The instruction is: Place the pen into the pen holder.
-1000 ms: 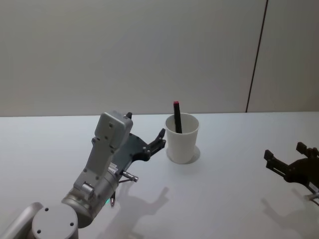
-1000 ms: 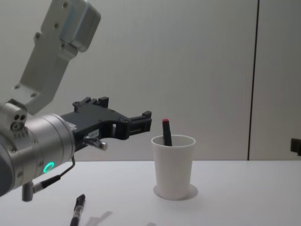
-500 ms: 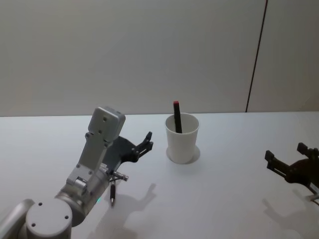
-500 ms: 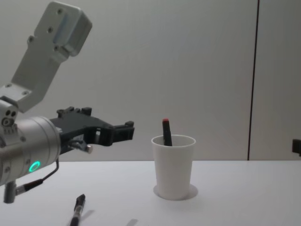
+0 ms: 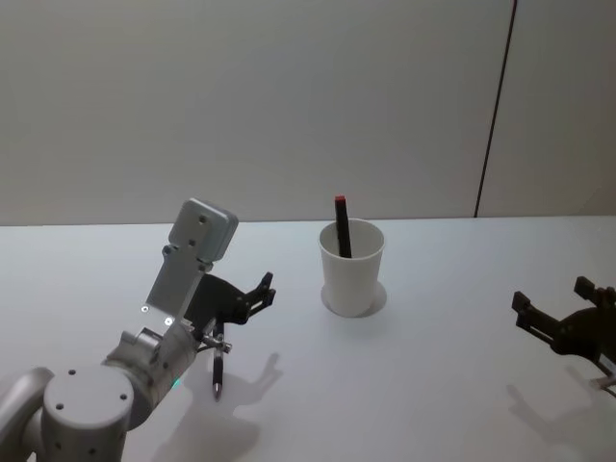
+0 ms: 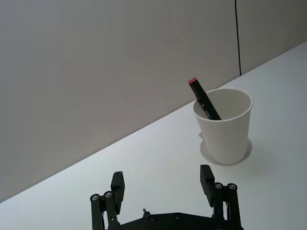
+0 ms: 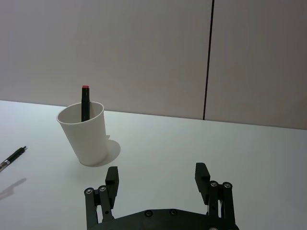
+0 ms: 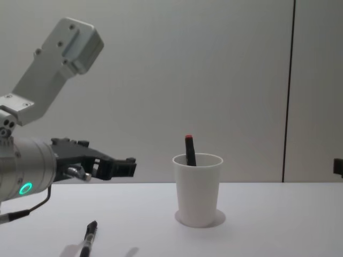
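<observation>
The pen holder (image 5: 351,277) (image 8: 197,193) (image 6: 225,129) (image 7: 85,139) is a white paper cup standing upright mid-table. A black pen with a red end (image 5: 341,227) (image 8: 188,151) (image 6: 203,97) (image 7: 85,102) leans inside it. A second dark pen (image 5: 218,372) (image 8: 88,239) (image 7: 12,158) lies flat on the table, left of the cup. My left gripper (image 5: 263,290) (image 8: 126,166) (image 6: 162,181) hovers open and empty, above that pen's far end and well left of the cup. My right gripper (image 5: 551,295) (image 7: 157,175) hangs open and empty at the far right.
The white table (image 5: 433,366) is bare between the cup and the right gripper. A plain wall with a dark vertical seam (image 5: 493,115) stands behind the table's far edge.
My left gripper has drawn back from beside the cup, moving left and lower, staying open. The cup, both pens and the right arm have not moved.
</observation>
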Controlling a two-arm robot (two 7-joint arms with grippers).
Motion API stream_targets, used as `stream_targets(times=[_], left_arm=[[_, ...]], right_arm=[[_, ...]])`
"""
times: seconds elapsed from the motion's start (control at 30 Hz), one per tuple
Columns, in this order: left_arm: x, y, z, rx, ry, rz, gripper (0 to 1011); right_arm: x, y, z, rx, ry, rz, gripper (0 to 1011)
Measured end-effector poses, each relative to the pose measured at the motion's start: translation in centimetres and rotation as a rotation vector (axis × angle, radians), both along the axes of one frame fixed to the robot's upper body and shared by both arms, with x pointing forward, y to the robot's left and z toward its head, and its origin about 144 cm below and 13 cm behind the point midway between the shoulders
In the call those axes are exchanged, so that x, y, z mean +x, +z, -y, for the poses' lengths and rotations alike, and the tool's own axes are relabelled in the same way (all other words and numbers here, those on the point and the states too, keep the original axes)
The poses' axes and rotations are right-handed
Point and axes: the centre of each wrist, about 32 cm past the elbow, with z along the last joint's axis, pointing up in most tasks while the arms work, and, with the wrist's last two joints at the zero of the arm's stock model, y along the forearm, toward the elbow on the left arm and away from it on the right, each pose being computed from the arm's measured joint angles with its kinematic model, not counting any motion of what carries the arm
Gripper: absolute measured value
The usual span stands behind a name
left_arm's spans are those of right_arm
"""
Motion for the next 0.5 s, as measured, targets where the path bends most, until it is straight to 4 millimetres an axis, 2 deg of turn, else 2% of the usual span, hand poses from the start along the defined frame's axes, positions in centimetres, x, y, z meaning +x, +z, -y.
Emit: stream_targets(times=[0.5], left_arm=[[0.5, 1.5, 0.6, 0.054, 0.087, -0.146, 1004]], right_arm=[[0.0, 0.0, 0.0, -0.001, 0.000, 0.000, 1002]])
